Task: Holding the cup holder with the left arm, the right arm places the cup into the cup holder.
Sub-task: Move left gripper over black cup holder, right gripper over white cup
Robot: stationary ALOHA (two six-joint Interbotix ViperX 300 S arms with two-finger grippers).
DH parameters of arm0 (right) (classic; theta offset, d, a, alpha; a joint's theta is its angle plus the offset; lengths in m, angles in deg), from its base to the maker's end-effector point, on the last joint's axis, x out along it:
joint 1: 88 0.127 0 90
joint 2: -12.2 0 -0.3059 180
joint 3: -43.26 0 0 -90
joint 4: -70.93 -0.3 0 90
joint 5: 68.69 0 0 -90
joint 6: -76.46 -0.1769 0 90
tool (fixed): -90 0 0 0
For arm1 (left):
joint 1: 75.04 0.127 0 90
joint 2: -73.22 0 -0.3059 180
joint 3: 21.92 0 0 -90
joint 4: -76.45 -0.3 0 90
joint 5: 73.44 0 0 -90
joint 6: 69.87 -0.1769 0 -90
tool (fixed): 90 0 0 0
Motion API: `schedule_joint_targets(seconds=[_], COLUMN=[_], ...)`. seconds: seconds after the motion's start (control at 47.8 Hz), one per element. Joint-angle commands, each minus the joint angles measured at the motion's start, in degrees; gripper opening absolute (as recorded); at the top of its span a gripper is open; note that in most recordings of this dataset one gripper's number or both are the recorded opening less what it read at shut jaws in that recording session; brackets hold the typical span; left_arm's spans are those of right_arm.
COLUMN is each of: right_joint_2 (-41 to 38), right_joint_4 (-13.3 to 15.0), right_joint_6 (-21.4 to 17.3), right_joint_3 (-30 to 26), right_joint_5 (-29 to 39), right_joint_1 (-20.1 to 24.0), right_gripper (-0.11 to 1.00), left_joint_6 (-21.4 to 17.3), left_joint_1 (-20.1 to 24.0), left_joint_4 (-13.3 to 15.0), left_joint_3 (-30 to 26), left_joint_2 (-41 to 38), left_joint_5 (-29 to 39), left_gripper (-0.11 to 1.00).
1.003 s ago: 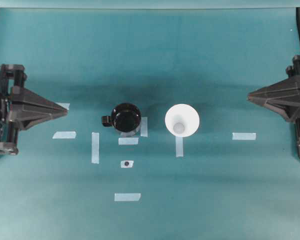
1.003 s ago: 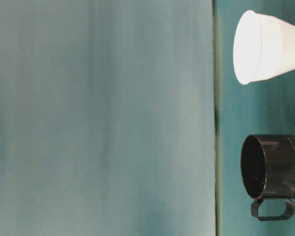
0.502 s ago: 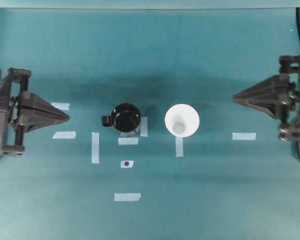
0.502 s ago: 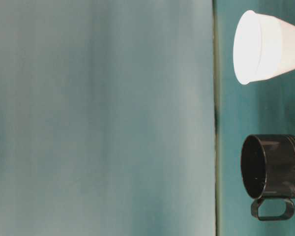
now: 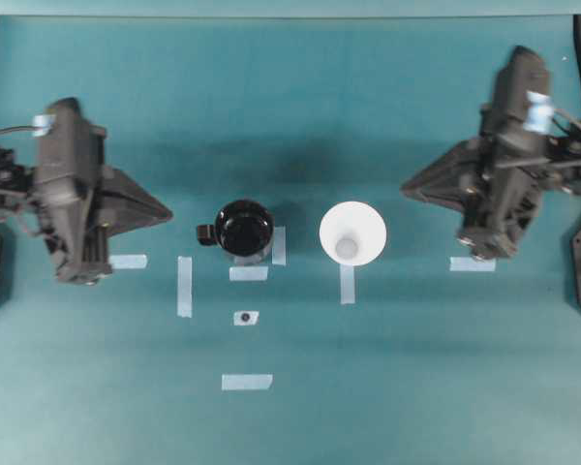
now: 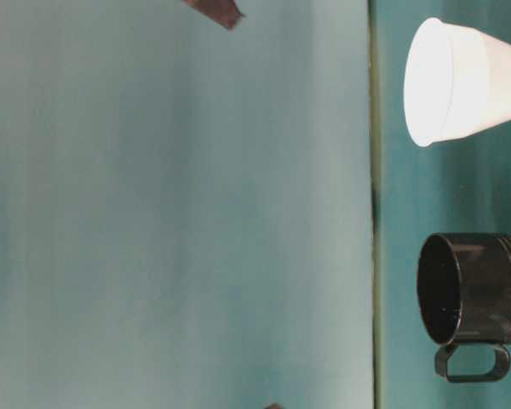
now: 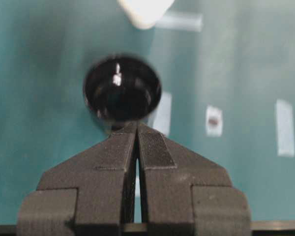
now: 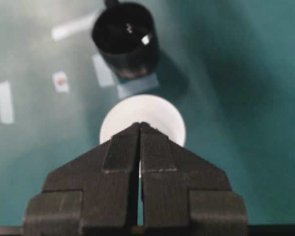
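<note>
1. We see the cup holder (image 5: 243, 229) standing upright on the teal table (image 5: 387, 387), a little left of centre in the overhead view, its small handle tab pointing toward the left arm.
2. The cup (image 5: 352, 232) stands just to the right of the cup holder, rim up, with a clear gap of cloth between the two.
3. Both sit on or beside pale tape strips (image 5: 249, 273); further strips lie scattered across the table, and a small tape square with a dark dot (image 5: 245, 317) lies below the cup holder in the overhead view.
4. Our left gripper (image 5: 165, 210) hangs left of the cup holder, its tip pointing at it but well apart from the handle tab.
5. In the left wrist view that gripper (image 7: 137, 127) has its two fingers pressed together, only a thin seam between them, and nothing is held; the cup holder (image 7: 122, 88) shows just beyond the tip, with the cup (image 7: 145, 11) cut off at the top edge.
6. Our right gripper (image 5: 408, 186) hangs to the right of the cup, pointing toward it, apart from its rim.
7. In the right wrist view that gripper (image 8: 139, 126) is likewise closed tight and empty; the cup (image 8: 160, 115) lies partly hidden behind the tip and the cup holder (image 8: 126, 39) stands beyond it.
8. The table-level view appears turned on its side; there we see the cup (image 6: 460, 81) and the cup holder (image 6: 475, 290) apart.
</note>
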State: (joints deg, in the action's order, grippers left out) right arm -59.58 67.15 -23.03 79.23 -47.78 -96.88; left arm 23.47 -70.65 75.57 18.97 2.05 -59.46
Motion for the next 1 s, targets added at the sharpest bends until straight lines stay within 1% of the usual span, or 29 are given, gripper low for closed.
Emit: schedule_joint_targets(seconds=[0.0, 0.209, 0.439, 0.669, 0.732, 0.878, 0.982], right_joint_2=[-7.65, -12.30, -15.29, -17.49, -18.02, -19.42, -20.48], right_joint_4=[0.09, 0.09, 0.09, 0.44, 1.14, 3.96, 4.31], right_joint_6=[-0.18, -0.09, -0.18, -0.09, -0.09, -0.18, 0.00], right_joint_3=[-3.52, -6.94, -7.82, -9.32, -10.11, -12.57, -14.15], right_joint_5=[1.58, 4.04, 4.57, 8.88, 10.46, 14.41, 16.70], right_joint_1=[-0.35, -0.35, 0.00, 0.09, 0.09, 0.18, 0.09], right_gripper=[0.02, 0.02, 0.02, 0.02, 0.02, 0.02, 0.02], left_joint_6=[0.09, 0.09, -0.26, -2.90, -3.60, -4.66, -5.10], left_joint_1=[-0.18, -0.62, -0.70, -0.70, -0.62, -0.35, -0.09], left_joint_4=[-0.18, -0.09, -0.26, -0.62, -0.62, -0.62, -0.62], left_joint_3=[-2.72, -4.66, -6.24, -8.44, -9.05, -10.46, -11.16], left_joint_2=[-1.67, -3.69, -6.42, -11.34, -12.66, -15.64, -17.23], left_joint_5=[2.37, 3.96, 5.98, 9.76, 10.20, 10.46, 10.55], left_gripper=[0.03, 0.03, 0.03, 0.03, 0.03, 0.03, 0.03])
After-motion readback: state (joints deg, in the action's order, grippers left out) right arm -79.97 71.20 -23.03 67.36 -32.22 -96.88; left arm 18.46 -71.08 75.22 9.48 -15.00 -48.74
